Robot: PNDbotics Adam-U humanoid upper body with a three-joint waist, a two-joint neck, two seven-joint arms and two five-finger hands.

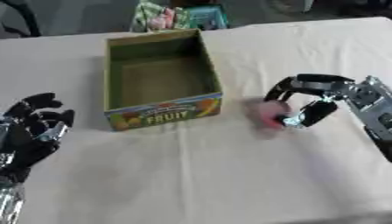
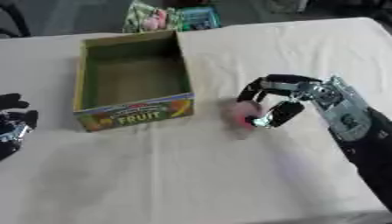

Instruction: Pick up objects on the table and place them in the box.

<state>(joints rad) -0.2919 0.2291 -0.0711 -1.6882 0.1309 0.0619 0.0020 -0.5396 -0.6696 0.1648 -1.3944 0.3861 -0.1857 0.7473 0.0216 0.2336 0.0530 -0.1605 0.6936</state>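
Note:
An open cardboard box (image 1: 162, 114) printed "FRUIT" stands on the white-covered table, left of centre, and looks empty inside. To its right my right hand (image 1: 310, 98) has its fingers and thumb curled round a small pink, blurred object (image 1: 269, 114), just above or on the cloth. My left hand (image 1: 34, 129) rests at the left edge with fingers relaxed and raised, holding nothing.
Colourful packets (image 1: 180, 17) lie beyond the far edge of the table behind the box. The white cloth (image 1: 199, 175) stretches bare across the near half. A dark chair part shows at the top left corner.

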